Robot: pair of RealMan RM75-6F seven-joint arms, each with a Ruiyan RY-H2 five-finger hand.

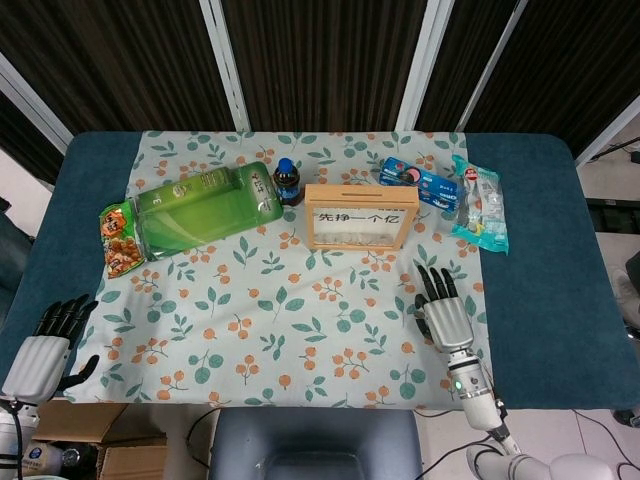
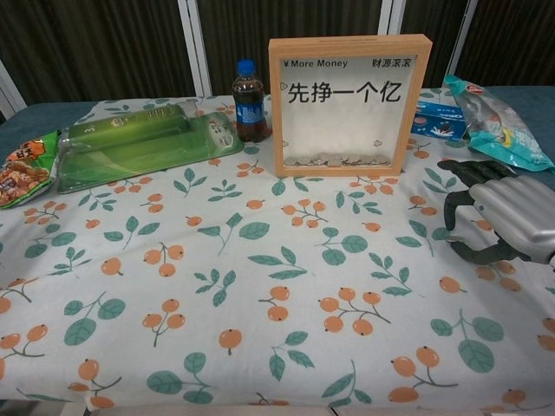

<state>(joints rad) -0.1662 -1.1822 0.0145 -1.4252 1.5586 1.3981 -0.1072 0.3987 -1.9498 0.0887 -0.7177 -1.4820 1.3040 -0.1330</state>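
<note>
- The right hand [image 1: 444, 312] hovers with a small coin pinched between thumb and index finger, over the floral cloth [image 1: 300, 330], near the wooden coin-box frame [image 1: 360, 215] standing just beyond it.
- The left hand [image 1: 45, 345] idles open off the near left edge.
- Judged step: approach; next calls for reaching forward to the frame.

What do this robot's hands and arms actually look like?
Each hand, right hand and left hand, has a silver-grey metal back and black fingers. The right wrist is a silver cylinder with a small green light, joining a pale grey arm.
</note>
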